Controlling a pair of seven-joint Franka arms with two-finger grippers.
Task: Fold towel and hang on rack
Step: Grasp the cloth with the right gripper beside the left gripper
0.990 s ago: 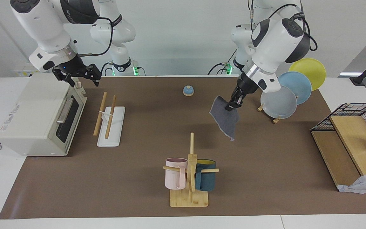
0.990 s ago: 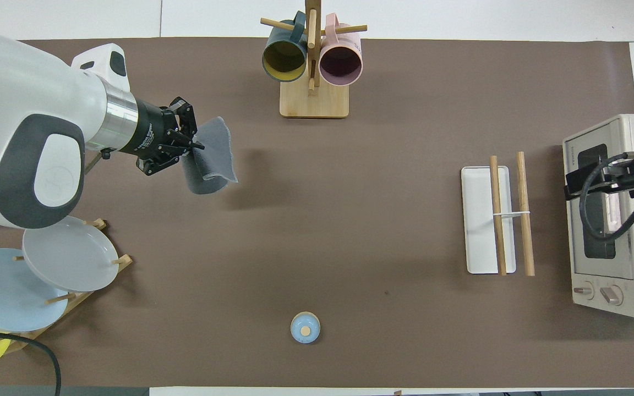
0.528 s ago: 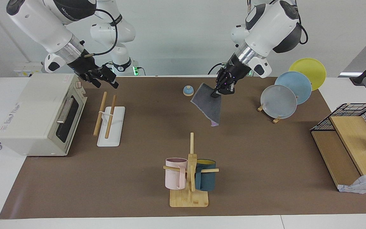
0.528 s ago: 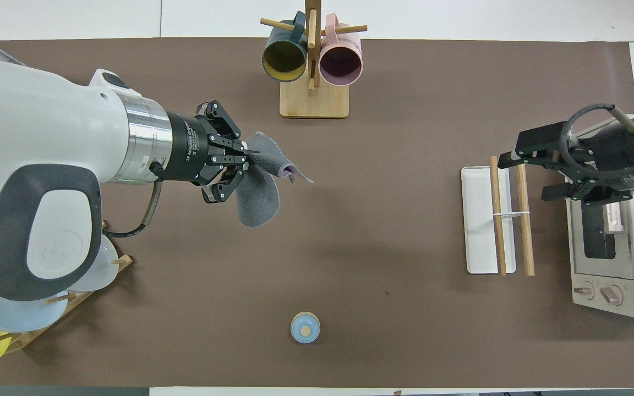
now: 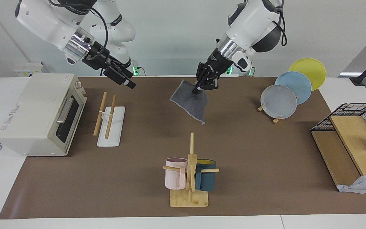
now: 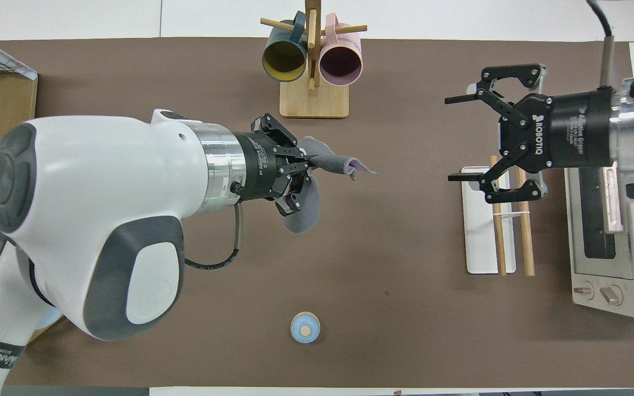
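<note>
My left gripper (image 5: 199, 88) is shut on one edge of the towel (image 5: 191, 101) and holds it in the air over the middle of the table. The towel hangs down, dark grey face showing, with a purple tip visible in the overhead view (image 6: 301, 212). In that view the left gripper (image 6: 311, 161) points toward the right arm's end of the table. The rack (image 5: 106, 116) stands beside the toaster oven, with nothing on its two wooden rods (image 6: 497, 236). My right gripper (image 5: 129, 84) is open and empty in the air above the rack (image 6: 450, 138).
A toaster oven (image 5: 40, 111) stands at the right arm's end. A mug tree (image 5: 191, 171) with a pink and a teal mug stands at the table's edge farthest from the robots. A small blue bell (image 6: 305, 327) sits near the robots. Plates on a stand (image 5: 284, 95) and a wire basket (image 5: 357, 114) are at the left arm's end.
My left gripper has carried the towel higher and toward the right arm's end. My right gripper has swung from over the oven out above the rack.
</note>
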